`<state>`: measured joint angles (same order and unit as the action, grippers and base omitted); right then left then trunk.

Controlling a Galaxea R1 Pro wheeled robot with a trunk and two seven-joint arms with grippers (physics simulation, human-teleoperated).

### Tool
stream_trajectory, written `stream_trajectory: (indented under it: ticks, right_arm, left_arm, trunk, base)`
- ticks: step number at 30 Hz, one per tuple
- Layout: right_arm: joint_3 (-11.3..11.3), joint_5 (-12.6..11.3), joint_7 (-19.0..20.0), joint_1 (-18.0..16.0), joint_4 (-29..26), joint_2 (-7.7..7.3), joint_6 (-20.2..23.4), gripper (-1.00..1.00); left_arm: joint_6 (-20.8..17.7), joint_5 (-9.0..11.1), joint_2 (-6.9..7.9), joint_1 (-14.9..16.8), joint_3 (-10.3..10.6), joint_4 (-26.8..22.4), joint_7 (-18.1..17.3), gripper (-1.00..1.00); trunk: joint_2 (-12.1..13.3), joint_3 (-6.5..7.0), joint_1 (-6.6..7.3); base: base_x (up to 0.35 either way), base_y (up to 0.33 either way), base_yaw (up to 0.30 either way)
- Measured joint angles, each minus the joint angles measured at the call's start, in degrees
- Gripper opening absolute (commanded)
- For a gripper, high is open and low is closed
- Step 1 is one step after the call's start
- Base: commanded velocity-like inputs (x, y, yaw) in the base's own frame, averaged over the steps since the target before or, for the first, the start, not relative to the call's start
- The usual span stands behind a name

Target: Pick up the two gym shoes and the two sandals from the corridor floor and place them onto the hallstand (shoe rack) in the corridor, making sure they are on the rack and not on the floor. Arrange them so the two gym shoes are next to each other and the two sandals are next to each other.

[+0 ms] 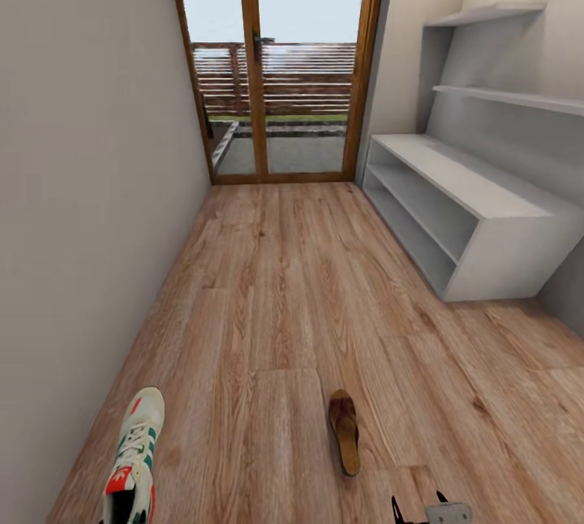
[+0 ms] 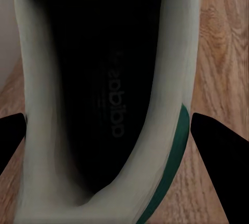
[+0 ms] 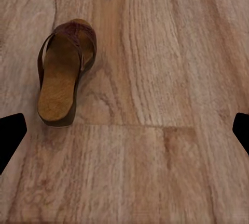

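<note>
The wood-plank floor (image 1: pixel 292 305) runs up to a glass door (image 1: pixel 280 62) at the corridor's far end. Against the wall to the right of the door stands the pale shoe rack (image 1: pixel 478 216), its top, two low shelves and two wall shelves all bare. Well back from the door, a brown sandal (image 1: pixel 344 431) lies flat on the floor, its toe pointing toward the door. Further left, by the opposite wall, a white sneaker (image 1: pixel 134 459) with green stripes sits between the fingers of the left claw (image 2: pixel 116 130), whose dark tips flank its sides; whether they press on it, I cannot tell. The right claw (image 3: pixel 127 130) is spread wide over bare planks, holding nothing, with the sandal just beside it.
</note>
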<state>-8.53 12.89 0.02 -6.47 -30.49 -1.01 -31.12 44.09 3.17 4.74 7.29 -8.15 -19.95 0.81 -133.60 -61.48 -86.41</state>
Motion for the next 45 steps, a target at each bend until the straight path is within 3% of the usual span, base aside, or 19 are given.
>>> stream_trajectory:
  ticks: [7, 15, 16, 20, 29, 34, 38, 45]
  right_arm:
    - [0.09, -0.04, -0.09, -0.21, -2.94, 0.09, 2.12, 1.0]
    - [0.03, -0.16, 0.1, -5.0, -8.43, 0.46, 16.66, 1.0]
    - [0.03, -0.17, 0.11, -5.67, -8.86, 0.63, 18.18, 1.0]
    - [0.11, -0.21, -0.07, -10.46, -10.11, 2.56, 25.72, 1.0]
    - [-0.01, -0.41, -0.2, -15.78, -9.95, 4.6, 32.3, 1.0]
    - [0.02, -0.41, -0.19, -16.18, -9.74, 6.16, 33.01, 1.0]
    - [0.05, -0.33, 0.09, -16.32, -10.06, 7.8, 33.29, 1.0]
    - [0.05, -0.33, 0.2, -16.36, -10.1, 8.42, 33.41, 1.0]
  left_arm:
    - [-0.89, -0.07, 0.11, 0.89, 0.27, -0.41, -0.06, -1.0]
    - [-3.52, -0.24, 0.21, 6.07, 0.43, -2.43, -0.12, -1.0]
    - [-4.59, -0.28, 0.16, 6.8, 0.44, -2.57, -0.15, -1.0]
    - [-15.5, -1.16, -0.08, 12.5, 0.57, -4.24, -0.91, -1.0]
    - [-33.97, -1.83, -0.92, 22.69, 1.86, -7.55, -7.96, -1.0]
    - [-37.06, -1.87, -0.99, 24.49, 3.38, -8.15, -10.39, -1.0]
    - [-38.63, -1.84, -1.08, 25.15, 6.24, -10.64, -11.14, -1.0]
    - [-42.45, -1.82, -1.1, 25.51, 8.17, -14.61, -11.04, -1.0]
  trunk:
    - [0.0, 0.0, 0.0]
    - [0.0, 0.01, 0.0]
    - [0.0, 0.01, 0.0]
    - [0.0, 0.01, 0.0]
    - [0.0, 0.01, 0.0]
    - [0.0, 0.0, 0.0]
    - [0.0, 0.01, 0.0]
    - [0.0, 0.0, 0.03]
  base:
    - [0.0, 0.0, 0.0]
    - [0.0, 0.0, 0.0]
    - [0.0, 0.0, 0.0]
    - [0.0, 0.0, 0.0]
    - [0.0, 0.0, 0.0]
    - [0.0, 0.0, 0.0]
    - [0.02, 0.0, 0.0]
    - [0.217, 0.0, 0.0]
